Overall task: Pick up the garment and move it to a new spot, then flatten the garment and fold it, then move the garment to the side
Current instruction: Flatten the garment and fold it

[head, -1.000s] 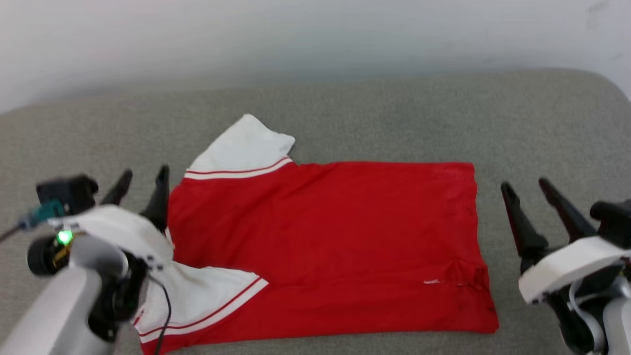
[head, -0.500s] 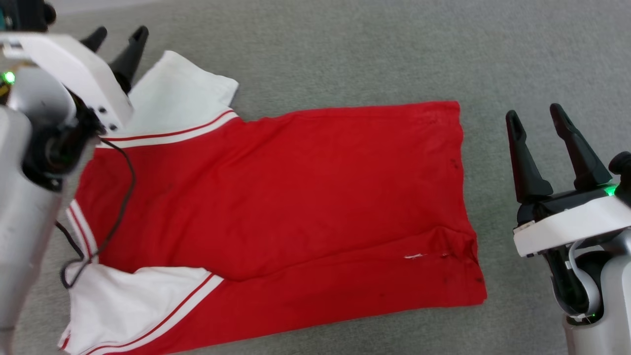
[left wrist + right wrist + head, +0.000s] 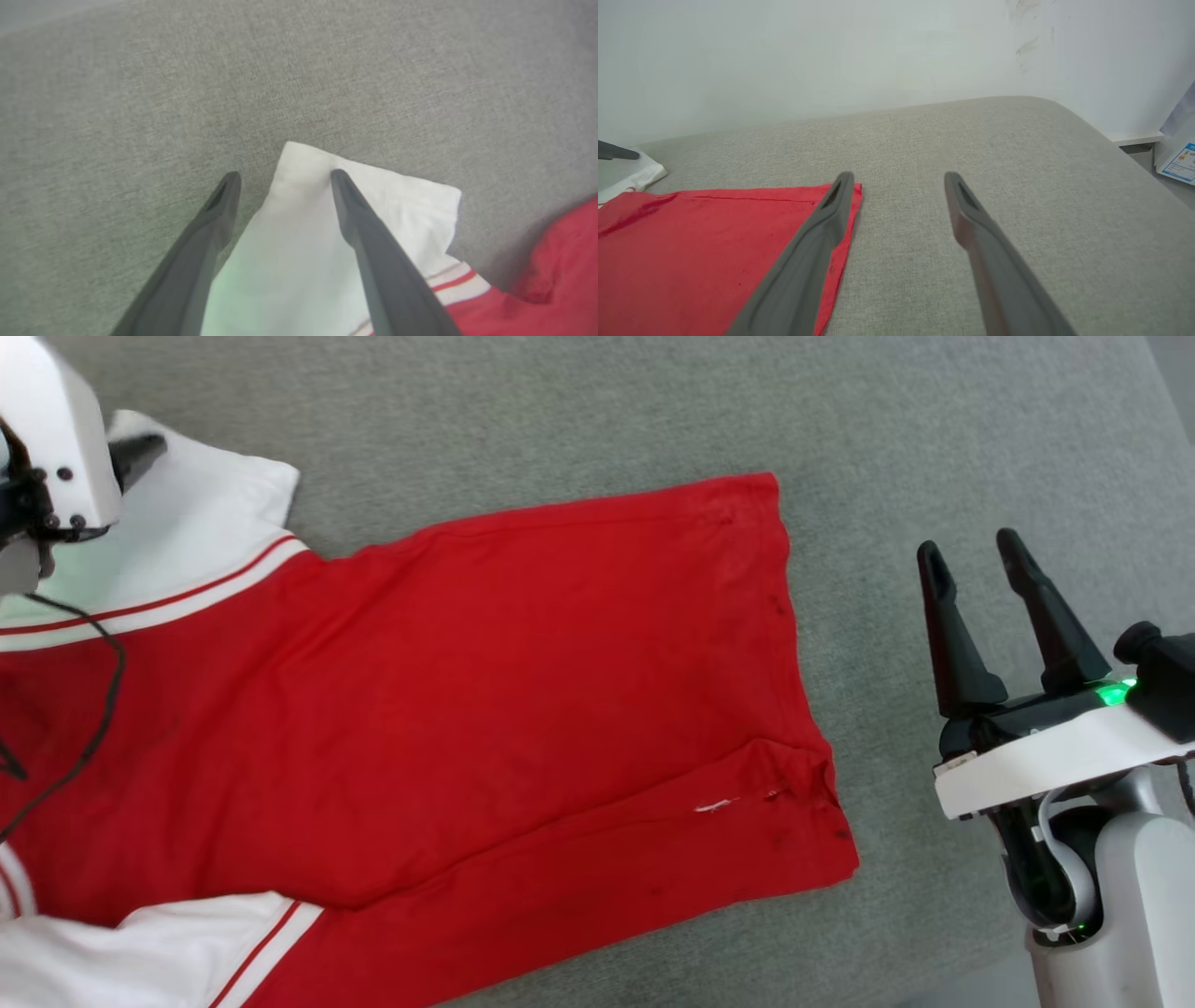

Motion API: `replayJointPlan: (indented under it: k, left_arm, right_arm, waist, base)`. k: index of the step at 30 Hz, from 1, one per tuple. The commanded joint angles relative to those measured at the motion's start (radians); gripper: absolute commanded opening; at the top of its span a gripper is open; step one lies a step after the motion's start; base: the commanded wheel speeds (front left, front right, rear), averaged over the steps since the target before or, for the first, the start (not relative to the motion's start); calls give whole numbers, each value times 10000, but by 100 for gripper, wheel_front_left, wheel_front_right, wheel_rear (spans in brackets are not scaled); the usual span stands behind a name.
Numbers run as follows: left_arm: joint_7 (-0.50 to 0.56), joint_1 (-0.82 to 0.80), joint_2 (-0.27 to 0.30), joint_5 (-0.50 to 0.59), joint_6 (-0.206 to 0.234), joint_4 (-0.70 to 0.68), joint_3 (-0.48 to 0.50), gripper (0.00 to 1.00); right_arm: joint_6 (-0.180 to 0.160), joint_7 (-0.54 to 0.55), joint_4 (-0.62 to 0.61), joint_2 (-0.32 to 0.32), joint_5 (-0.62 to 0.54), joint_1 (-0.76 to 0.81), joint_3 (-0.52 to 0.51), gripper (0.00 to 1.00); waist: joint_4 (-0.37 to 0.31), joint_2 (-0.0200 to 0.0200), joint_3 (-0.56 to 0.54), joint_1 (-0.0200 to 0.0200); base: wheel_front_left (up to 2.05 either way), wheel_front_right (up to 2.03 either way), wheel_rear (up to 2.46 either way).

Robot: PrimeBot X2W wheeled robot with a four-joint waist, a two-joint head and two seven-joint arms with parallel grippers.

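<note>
Garment [image 3: 485,691] lies spread face-down-plain on the grey padded surface [image 3: 560,411], body red, both sleeves white with red-white striped trim [image 3: 168,602]; the hem [image 3: 794,644] points toward the robot's right. The cloth reads as thin knit: matt, limp, lightly creased, with one low ridge running toward the near hem corner. We judge it light and floppy, so it should drape and drag rather than hold shape, and the coarse weave beneath may grip it a little. No lettering shows on this side. Left fingers [image 3: 217,219] stand well apart, straddling the outer corner of the far sleeve [image 3: 317,233], one tip over white cloth, the other over bare upholstery; contact we cannot tell. Right fingers [image 3: 948,625] are spread wide and empty, just beside the hem, apart from it. The best holds seem to be the doubled edges: sleeve cuff, shoulder seam and hem corners, where stitching gives thickness to pinch. Mid-panel cloth would likely bunch. A thin black cable [image 3: 103,709] trails over the red near the left arm.
</note>
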Motion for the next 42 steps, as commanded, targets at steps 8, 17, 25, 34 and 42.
replayJointPlan:
  k: [8,17,25,34,42]
  left_arm:
    - [1682,1066,-463,-836,770,740,-222,0]
    - [830,880,-678,-973,665,304,135,0]
    - [-3,167,-943,-867,183,-435,289,0]
    - [-385,-196,-1286,-500,-258,-1463,-91,0]
    - [-679,-81,-1443,-377,-517,-2024,-282,0]
  right_arm:
    - [-4,11,263,11,442,-290,219,100]
    - [-4,997,480,-640,1497,-712,482,100]
    - [-4,4201,1375,-1283,2628,-1846,458,100]
    - [-4,6993,2476,-1276,2344,-3180,-254,100]
    - [-5,7960,4374,-871,1587,-4042,-806,100]
  waist:
    - [-364,0,366,-2]
    - [80,0,178,-2]
    - [1007,0,-157,-2]
    - [2090,0,137,-2]
    - [2644,0,351,-2]
  base:
    - [0,0,0]
    - [0,0,0]
    - [0,0,0]
    - [0,0,0]
    - [0,0,0]
